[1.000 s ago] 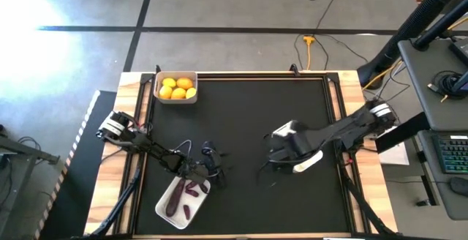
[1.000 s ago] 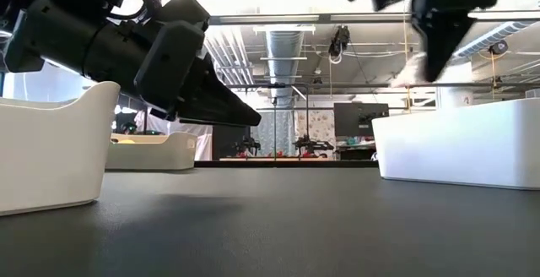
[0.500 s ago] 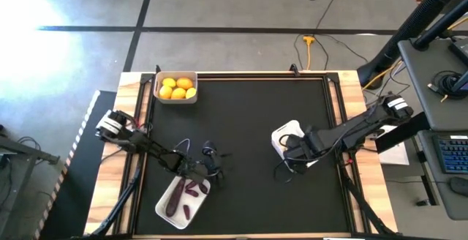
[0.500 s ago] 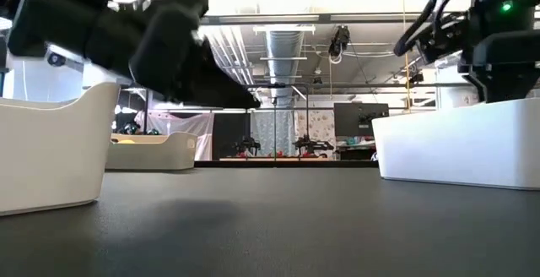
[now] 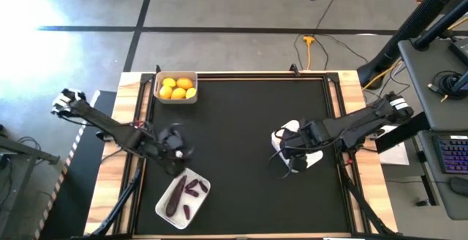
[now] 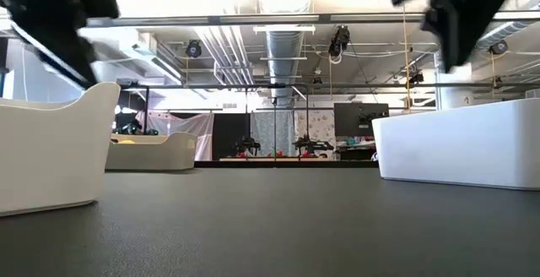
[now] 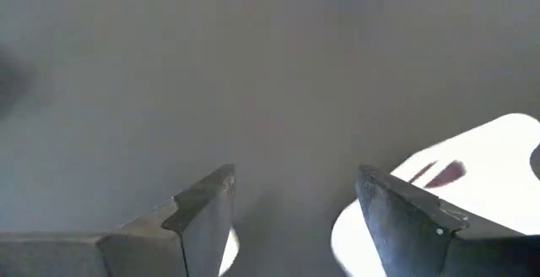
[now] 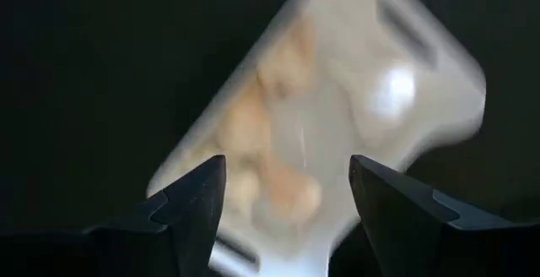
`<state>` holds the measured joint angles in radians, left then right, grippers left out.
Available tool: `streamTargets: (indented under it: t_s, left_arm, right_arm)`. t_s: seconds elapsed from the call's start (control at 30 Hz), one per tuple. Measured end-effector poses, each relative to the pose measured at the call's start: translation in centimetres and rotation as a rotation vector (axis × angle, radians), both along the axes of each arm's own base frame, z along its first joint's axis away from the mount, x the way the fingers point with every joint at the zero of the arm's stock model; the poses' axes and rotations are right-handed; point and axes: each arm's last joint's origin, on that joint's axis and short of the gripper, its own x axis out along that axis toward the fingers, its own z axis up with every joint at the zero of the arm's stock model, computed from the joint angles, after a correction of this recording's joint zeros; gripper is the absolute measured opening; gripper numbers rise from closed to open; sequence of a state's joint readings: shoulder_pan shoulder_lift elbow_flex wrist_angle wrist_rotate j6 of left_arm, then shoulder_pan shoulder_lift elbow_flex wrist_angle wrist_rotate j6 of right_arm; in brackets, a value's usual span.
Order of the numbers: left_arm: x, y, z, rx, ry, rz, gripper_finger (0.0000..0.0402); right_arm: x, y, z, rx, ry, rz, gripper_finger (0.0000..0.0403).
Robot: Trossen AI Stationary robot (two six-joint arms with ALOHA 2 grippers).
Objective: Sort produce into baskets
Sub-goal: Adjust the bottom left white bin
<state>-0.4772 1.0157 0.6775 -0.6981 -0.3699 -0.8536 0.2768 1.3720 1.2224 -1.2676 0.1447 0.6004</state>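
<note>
On the black bench point(image 5: 241, 115) we see the right claw point(image 5: 292, 146) hanging open and empty over the white basket of garlic bulbs point(image 8: 337, 116), the left claw point(image 5: 174, 139) open and empty beside the eggplant basket point(image 5: 162, 209), and the citrus basket point(image 5: 176, 99) at the far left corner.

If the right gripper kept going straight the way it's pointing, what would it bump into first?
Most likely the white basket holding pale garlic bulbs. The right gripper hangs open with that basket filling the gap between its fingers in the wrist view. How far off it is can't be judged.
</note>
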Motion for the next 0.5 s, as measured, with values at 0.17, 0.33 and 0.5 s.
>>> streamTargets:
  t_s: [0.17, 0.33, 0.5]
  left_arm:
    - [-2.5, 1.5, 0.4, 0.013, 0.073, 0.152, 0.0224]
    - [-2.4, 1.6, -0.1, 0.02, 0.089, 0.2, 0.0214]
    - [-2.1, 1.3, -1.2, 0.074, 0.186, 0.2, 0.0206]
  right_arm:
    - [3.1, 0.1, -0.2, -0.081, -0.29, 0.271, 0.0253]
    - [7.1, 0.1, -1.8, 0.027, -0.688, 0.61, 0.0253]
    - [10.9, -0.3, -5.4, -0.017, -0.889, 0.735, 0.0255]
